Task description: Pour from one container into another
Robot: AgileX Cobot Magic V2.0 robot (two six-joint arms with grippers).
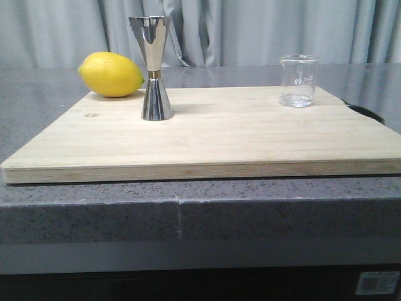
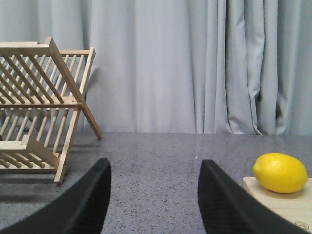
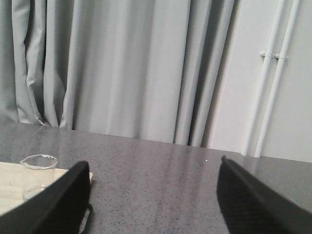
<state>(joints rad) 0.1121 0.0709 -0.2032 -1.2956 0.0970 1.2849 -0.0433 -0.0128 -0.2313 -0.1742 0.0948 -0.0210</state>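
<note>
A small clear glass beaker (image 1: 298, 81) with a pouring lip stands at the back right of a pale wooden board (image 1: 207, 141); it also shows beside one finger in the right wrist view, beaker (image 3: 38, 175). The tall steel hourglass jigger (image 1: 152, 68) with a gold waist band stands upright on the board's back left. Neither arm appears in the front view. My left gripper (image 2: 153, 168) is open over bare grey counter. My right gripper (image 3: 153, 168) is open too, wide, with nothing between its fingers.
A yellow lemon (image 1: 111, 74) lies at the board's back left corner, just left of the jigger, lemon (image 2: 280, 172). A wooden dish rack (image 2: 39, 105) stands on the grey counter (image 1: 188, 207) off to the left. Grey curtains hang behind. A black cord (image 1: 366, 113) lies past the board's right edge.
</note>
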